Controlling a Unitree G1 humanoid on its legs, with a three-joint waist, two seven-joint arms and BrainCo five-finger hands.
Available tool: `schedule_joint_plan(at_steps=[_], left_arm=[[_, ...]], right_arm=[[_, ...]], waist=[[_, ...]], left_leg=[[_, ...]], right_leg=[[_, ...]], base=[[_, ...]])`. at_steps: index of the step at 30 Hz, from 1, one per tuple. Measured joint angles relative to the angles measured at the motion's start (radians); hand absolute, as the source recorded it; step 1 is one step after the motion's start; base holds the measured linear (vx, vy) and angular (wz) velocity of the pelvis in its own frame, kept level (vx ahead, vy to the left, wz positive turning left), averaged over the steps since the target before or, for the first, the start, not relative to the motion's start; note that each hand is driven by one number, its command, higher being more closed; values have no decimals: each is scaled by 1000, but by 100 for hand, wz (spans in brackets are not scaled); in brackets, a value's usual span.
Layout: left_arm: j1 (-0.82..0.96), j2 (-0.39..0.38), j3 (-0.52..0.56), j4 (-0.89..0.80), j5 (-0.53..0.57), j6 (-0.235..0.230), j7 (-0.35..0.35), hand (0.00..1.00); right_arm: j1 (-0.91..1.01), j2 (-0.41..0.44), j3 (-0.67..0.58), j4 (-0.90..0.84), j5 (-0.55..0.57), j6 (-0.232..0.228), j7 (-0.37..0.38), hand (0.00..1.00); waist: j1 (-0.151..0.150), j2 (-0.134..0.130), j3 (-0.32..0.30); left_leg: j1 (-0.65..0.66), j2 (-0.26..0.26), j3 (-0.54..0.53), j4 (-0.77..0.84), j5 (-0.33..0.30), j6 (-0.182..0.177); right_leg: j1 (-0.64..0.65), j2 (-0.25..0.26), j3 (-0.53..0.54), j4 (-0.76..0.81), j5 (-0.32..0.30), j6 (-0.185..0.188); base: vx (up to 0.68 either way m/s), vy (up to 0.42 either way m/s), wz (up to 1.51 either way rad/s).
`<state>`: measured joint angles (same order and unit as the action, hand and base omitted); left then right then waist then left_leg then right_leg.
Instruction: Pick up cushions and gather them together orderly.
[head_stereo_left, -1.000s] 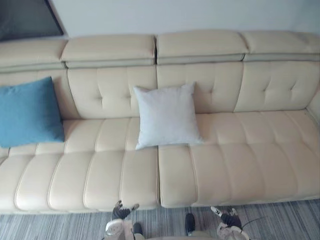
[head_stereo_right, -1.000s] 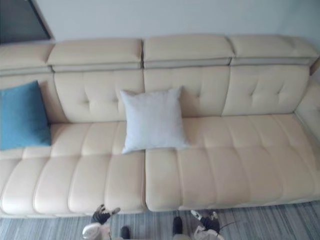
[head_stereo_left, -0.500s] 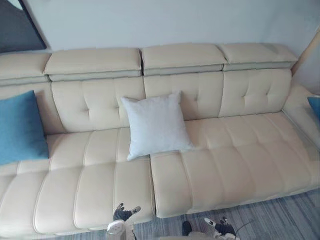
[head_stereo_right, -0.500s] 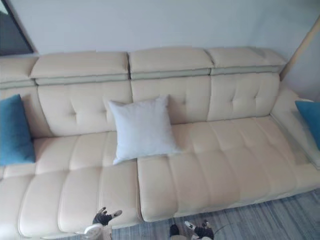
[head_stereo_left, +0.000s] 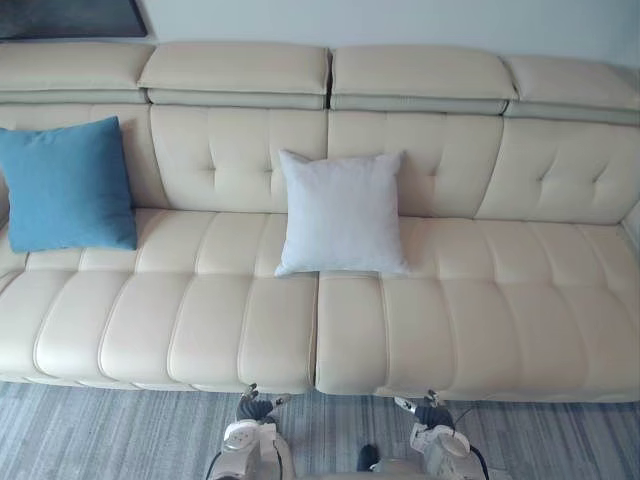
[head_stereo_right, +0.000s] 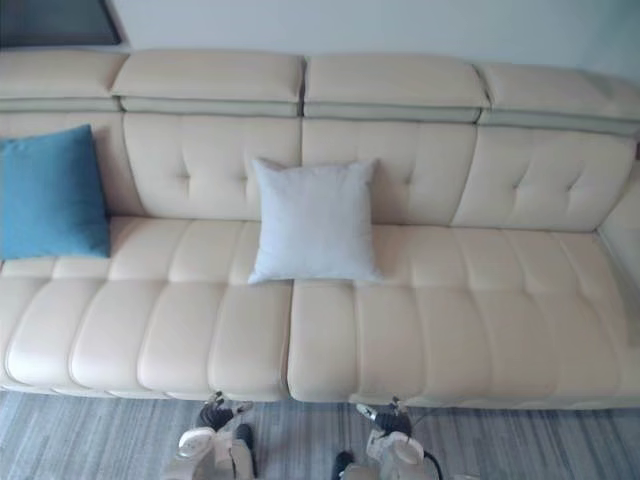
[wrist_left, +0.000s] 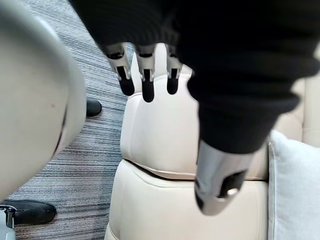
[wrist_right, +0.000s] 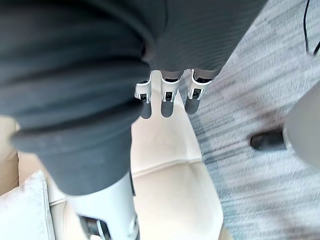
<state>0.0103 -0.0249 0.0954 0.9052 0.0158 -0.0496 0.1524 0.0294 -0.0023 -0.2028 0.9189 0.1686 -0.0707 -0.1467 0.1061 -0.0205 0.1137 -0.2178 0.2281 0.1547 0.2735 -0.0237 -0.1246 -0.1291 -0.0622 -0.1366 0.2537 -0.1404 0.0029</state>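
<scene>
Fingers (wrist_left: 146, 85) point at sofa (head_stereo_left: 480, 310) front | white cushion (head_stereo_left: 343, 213) beyond, blue cushion (head_stereo_left: 67, 184) off left | left hand (head_stereo_left: 255, 408) loosely straight, empty | right hand (wrist_right: 167, 97) likewise, empty

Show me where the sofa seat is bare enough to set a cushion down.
Widest free patch: the sofa seat from the white cushion to the right end. A narrower bare stretch lies between the blue cushion and the white one. The front strip is bare throughout. The left part, under the blue cushion, is taken.
</scene>
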Motion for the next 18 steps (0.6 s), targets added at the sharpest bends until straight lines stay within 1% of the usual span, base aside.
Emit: schedule_joint_plan(at_steps=[1, 2, 3, 4, 5, 6, 7, 9, 10, 11, 12, 13, 14, 15, 16, 18], left_arm=[[0, -4, 0, -3, 0, 0, 0, 0], [2, -5, 0, -4, 0, 0, 0, 0], [4, -6, 1, -5, 0, 2, 0, 0], [6, -7, 2, -5, 0, 3, 1, 0], [13, -8, 2, -5, 0, 9, 1, 0], [11, -3, 4, -9, -3, 14, 1, 0], [24, 16, 6, -9, -7, 17, 3, 0], [31, 26, 6, -9, -9, 17, 4, 0], [32, 26, 5, -5, -6, 18, 0, 0], [32, 23, 4, 2, -3, 18, 0, 0], [37, 21, 4, 15, 1, 17, -1, 0], [39, 21, 4, 34, 2, 17, -2, 0], [39, 20, 4, 39, 2, 17, -2, 0], [39, 18, 4, 46, 2, 17, -3, 0], [38, 15, 5, 60, 3, 17, -4, 0], [33, 11, 5, 77, 14, 17, -6, 0]], right_arm=[[5, -7, -2, 0, 0, 0, -4, 0], [13, -14, -2, 0, 0, 0, -5, 0], [21, -16, -2, 0, -1, 2, -6, 0], [25, -15, -1, 0, -1, 2, -6, 0], [33, -12, 0, -1, -1, 2, -6, 0], [34, 1, -6, 4, 0, 7, -6, 0], [52, 33, -7, 4, 0, 13, 0, 0], [64, 51, -8, 4, 0, 17, 2, 0], [71, 48, -12, 4, 0, 18, 5, 0], [74, 45, -18, 3, 0, 19, 6, 0], [77, 41, -32, 4, 0, 19, 8, 0], [82, 41, -52, 6, 0, 19, 11, 0], [82, 40, -57, 8, 0, 19, 11, 0], [88, 39, -70, 12, 1, 19, 13, 0], [88, 37, -88, 13, 1, 19, 14, 0], [88, 32, -99, 17, 8, 19, 19, 0]], waist=[[1, 0, 0], [0, -1, 0], [0, -1, 0], [0, 2, -2], [0, 15, -9], [-2, 10, -11], [-1, -9, -25], [-3, -25, -35], [-7, -27, -37], [-9, -22, -40], [-18, -13, -55], [-24, -11, -77], [-24, -11, -82], [-24, -3, -87], [-24, 10, -94], [-25, 19, -99]], left_leg=[[-8, -6, -1, 41, -25, 11], [-8, -20, -3, 118, -73, 21], [3, -34, -16, 197, -135, 17], [16, -40, -30, 215, -165, 9], [46, -47, -53, 190, -223, 9], [53, -61, -43, 163, -252, 14], [56, -72, -7, 128, -252, 15], [85, -85, 31, 95, -252, 15], [104, -99, 42, 86, -252, 15], [115, -103, 48, 80, -252, 15], [118, -107, 52, 71, -252, 16], [133, -113, 58, 47, -246, 22], [137, -113, 60, 40, -241, 28], [148, -114, 62, 36, -230, 31], [159, -110, 84, 28, -218, 47], [185, -107, 120, 7, -218, 48]], right_leg=[[-5, -9, -1, -1, 4, -2], [-9, -28, -2, -3, 12, 0], [-9, -40, 3, -13, 21, 12], [-11, -40, 12, -17, 21, 20], [-20, -31, 26, -19, 24, 28], [-29, -30, 62, -25, 37, 45], [-18, -40, 81, -61, 61, 57], [-6, -46, 102, -64, 73, 56], [26, -42, 111, -86, 80, 55], [38, -43, 121, -105, 92, 61], [44, -42, 125, -124, 100, 58], [44, -39, 141, -141, 106, 67], [44, -37, 147, -144, 107, 68], [44, -31, 156, -149, 110, 71], [43, -21, 177, -159, 121, 75], [45, -11, 211, -184, 133, 73]], base=[[-173, 94, 0], [-187, 160, -10], [-154, 167, -15], [-145, 207, -27], [-136, 241, -41], [-129, 240, -50], [-61, 169, -46], [57, 105, -45], [105, 74, -42], [96, 50, -29], [126, 53, -27], [118, 52, -25], [116, 27, -30], [120, 21, -44], [122, 16, -50], [177, 14, -65]])
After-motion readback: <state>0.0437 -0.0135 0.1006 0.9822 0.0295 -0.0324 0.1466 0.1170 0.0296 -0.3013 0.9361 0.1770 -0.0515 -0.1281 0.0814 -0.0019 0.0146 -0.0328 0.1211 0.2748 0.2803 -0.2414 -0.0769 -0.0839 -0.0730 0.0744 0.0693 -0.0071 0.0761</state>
